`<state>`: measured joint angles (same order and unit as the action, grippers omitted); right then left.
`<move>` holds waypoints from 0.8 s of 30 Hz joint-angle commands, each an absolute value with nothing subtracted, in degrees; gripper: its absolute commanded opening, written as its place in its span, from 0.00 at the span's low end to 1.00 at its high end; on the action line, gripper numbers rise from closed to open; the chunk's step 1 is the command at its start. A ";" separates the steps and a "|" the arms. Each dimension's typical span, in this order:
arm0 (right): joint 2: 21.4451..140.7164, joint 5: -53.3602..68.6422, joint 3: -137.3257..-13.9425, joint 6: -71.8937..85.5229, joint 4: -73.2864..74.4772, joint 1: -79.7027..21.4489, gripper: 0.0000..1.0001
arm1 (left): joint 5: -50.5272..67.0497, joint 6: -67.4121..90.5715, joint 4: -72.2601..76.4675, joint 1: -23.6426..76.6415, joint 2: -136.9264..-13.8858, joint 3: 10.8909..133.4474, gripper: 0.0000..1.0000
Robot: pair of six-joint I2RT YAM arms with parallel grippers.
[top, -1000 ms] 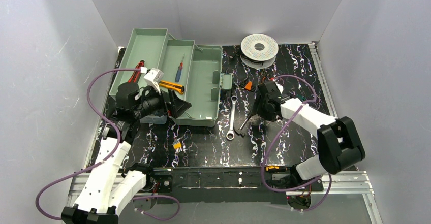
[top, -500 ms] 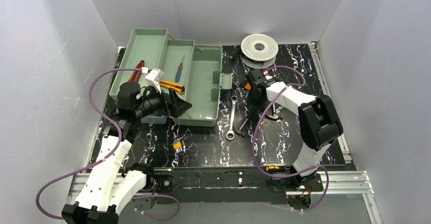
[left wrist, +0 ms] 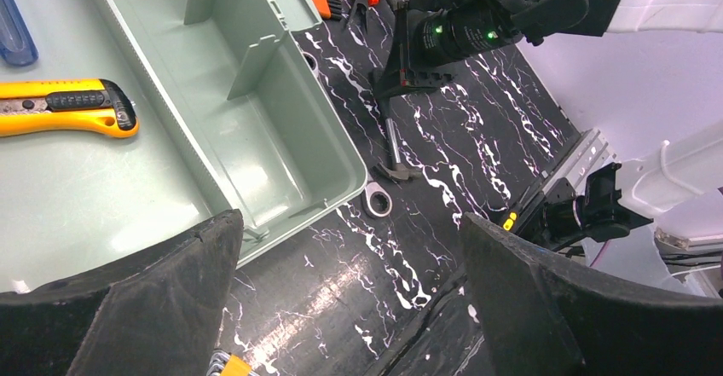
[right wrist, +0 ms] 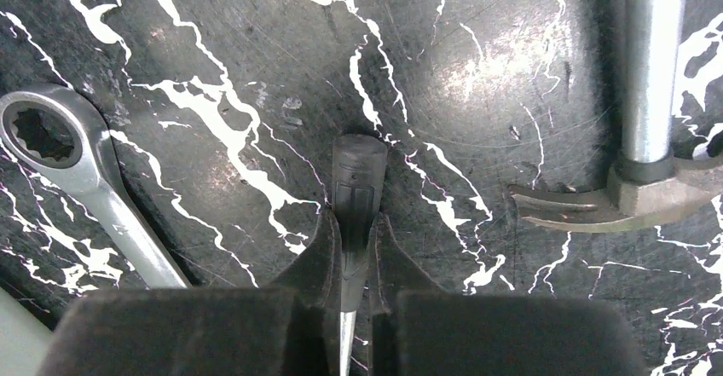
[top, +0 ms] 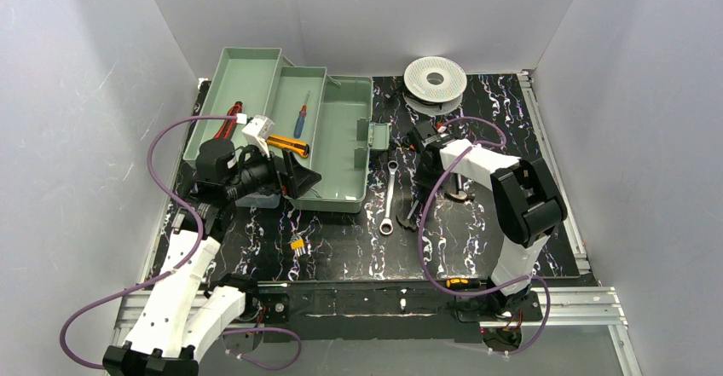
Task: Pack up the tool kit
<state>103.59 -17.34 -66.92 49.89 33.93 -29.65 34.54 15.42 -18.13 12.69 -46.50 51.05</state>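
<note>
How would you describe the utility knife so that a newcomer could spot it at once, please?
Find the pale green toolbox lying open at the table's far left. In its middle section, on the near side of the blue-handled screwdriver, lies the utility knife. It alone is yellow and black.

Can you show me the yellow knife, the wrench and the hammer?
yellow knife (left wrist: pixel 64 110), left wrist view, middle of its body.
wrench (top: pixel 389 195), top view, middle of its shaft.
hammer (right wrist: pixel 650 95), right wrist view, on its metal shaft.
</note>
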 commanded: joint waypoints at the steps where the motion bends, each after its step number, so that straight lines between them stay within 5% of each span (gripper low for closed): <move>1: 102.54 -16.62 -63.65 49.55 32.41 -28.88 0.01 | 33.87 14.57 -18.77 12.98 -45.19 50.96 0.98; 12: 80.92 -1.08 -48.83 36.19 10.68 -28.79 0.01 | 34.16 13.98 -18.92 13.07 -43.94 50.78 0.98; 24: 77.28 13.39 -56.56 32.98 2.50 -28.74 0.01 | 34.13 13.49 -19.07 13.24 -44.09 50.67 0.98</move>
<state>77.30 6.22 -50.17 34.20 9.13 -28.84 33.82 14.48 -18.35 12.95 -44.86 51.05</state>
